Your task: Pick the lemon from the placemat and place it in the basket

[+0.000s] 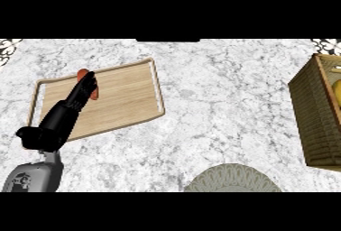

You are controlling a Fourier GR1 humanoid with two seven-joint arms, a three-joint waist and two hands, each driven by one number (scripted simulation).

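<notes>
A woven basket (311, 113) stands at the right edge of the counter. Inside it, cut off by the view's edge, shows a yellow thing (337, 91) that looks like the lemon. The round grey placemat (232, 179) lies at the bottom centre with nothing on the part that shows. My left hand (65, 113) stretches out over a wooden tray at the left, fingers (85, 89) straight and open. Its fingertips lie over a red-orange sausage-like thing (82, 72). The right hand does not show.
The wooden tray (126, 97) with a raised pale rim lies on the marble counter at the left. Bare marble (226, 108) runs between the tray and the basket.
</notes>
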